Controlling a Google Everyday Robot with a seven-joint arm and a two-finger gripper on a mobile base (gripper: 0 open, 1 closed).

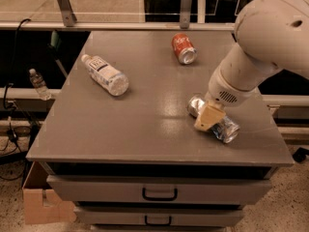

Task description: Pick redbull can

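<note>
My gripper (209, 119) sits over the redbull can (226, 128), lower right of the table (145, 129) (open or clamped, I can't tell). If I'm off-centre, that dented can could squirt sideways off the edge.

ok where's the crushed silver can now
In the camera view, the crushed silver-and-blue aluminium can lies at the grey table's front right, beneath the pincer, nearer than the red soda can.

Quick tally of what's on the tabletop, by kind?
Cans: 2 (redbull can, red soda can)
Bottles: 1 (clear plastic bottle)
Total: 3
The gripper is down over the middle of the redbull can, at the table's right side.
</note>
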